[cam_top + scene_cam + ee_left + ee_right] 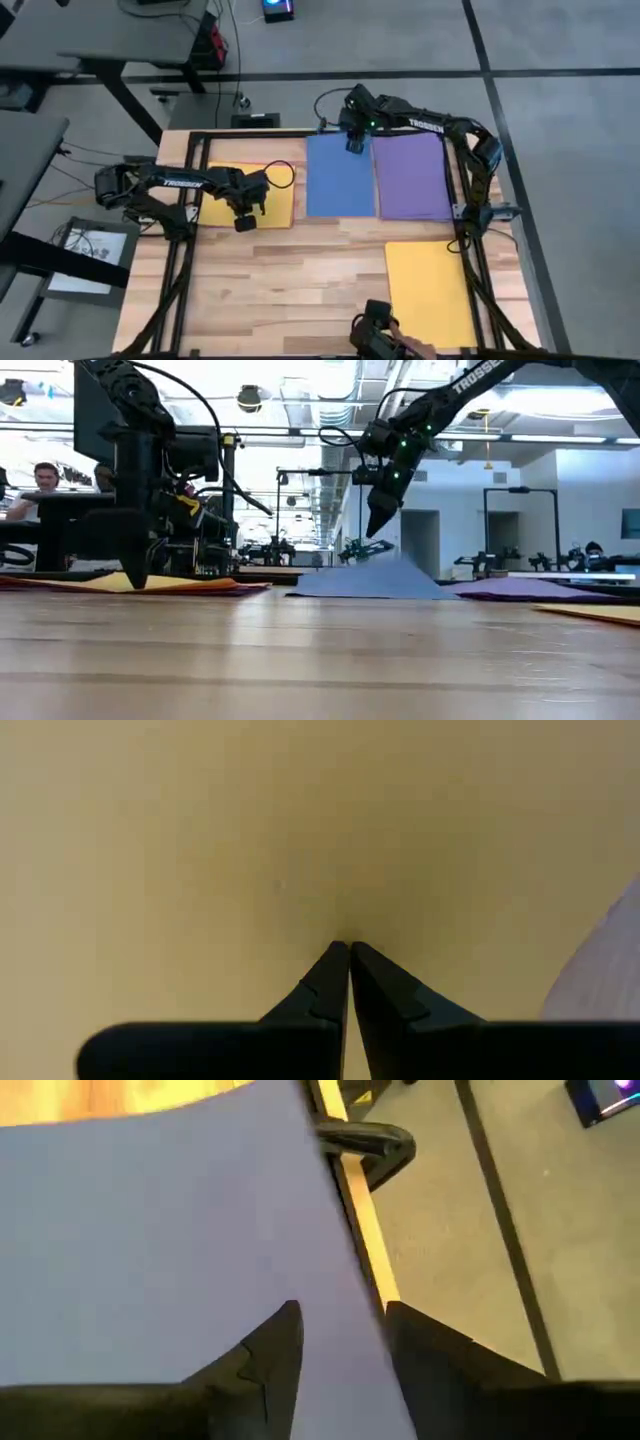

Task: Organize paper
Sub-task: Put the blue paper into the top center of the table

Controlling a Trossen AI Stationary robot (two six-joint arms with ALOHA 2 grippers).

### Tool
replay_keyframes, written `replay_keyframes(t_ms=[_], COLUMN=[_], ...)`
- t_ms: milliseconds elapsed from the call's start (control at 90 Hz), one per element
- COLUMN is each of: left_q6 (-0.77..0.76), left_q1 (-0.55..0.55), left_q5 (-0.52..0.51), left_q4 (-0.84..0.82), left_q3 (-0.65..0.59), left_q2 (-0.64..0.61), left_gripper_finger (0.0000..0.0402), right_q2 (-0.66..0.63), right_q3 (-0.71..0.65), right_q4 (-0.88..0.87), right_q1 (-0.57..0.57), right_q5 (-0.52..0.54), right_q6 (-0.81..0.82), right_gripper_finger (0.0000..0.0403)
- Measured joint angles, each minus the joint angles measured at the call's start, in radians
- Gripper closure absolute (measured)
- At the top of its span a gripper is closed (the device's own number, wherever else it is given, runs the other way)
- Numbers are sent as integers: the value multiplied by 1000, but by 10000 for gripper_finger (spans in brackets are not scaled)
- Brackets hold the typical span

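Sheets: you have thin flat blue paper (pixel 339 176) and purple paper (pixel 411 177) side by side upper centre, yellow paper (pixel 430 292) lower right, another yellow sheet (pixel 276 205) centre left.
Left gripper (pixel 245 222): pressed together on that sheet.
Right gripper (pixel 354 145): spread, straddling the blue edge.
Progress: unstacked; gathering remains, by my judgement.

Bare tabletop (pixel 300 280) lies open between the paper sheets (pixel 340 175).

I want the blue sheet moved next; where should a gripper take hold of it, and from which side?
Judging by its pose, grip the blue sheet at its far edge, coming from above and beyond the table. In the low view that edge humps off the tabletop under the right gripper, whose open fingers straddle it; elsewhere it lies flat.
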Motion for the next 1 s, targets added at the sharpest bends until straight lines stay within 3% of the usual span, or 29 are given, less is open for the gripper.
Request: replay_keyframes(t_ms=[233,378,422,678,833,1000], left_q6=[0,1,9,37,26,27], left_q1=[0,0,0,1,1,2], left_q5=[0,0,0,0,0,0], left_q4=[-2,-2,-1,0,0,-18], left_q3=[4,20,25,32,32,32], left_q2=[0,0,0,0,0,0], left_gripper_finger=[400,400,400,400,400,400], right_q2=[21,6,7,89,152,179], right_q3=[-3,16,-6,-107,-107,-102], right_q4=[-54,-119,-114,12,56,45], right_q1=[17,58,85,256,335,340], right_q5=[-20,-275,-309,-301,-178,-102], right_q6=[123,278,276,139,120,110], right_gripper_finger=[264,264,265,271,271,271])
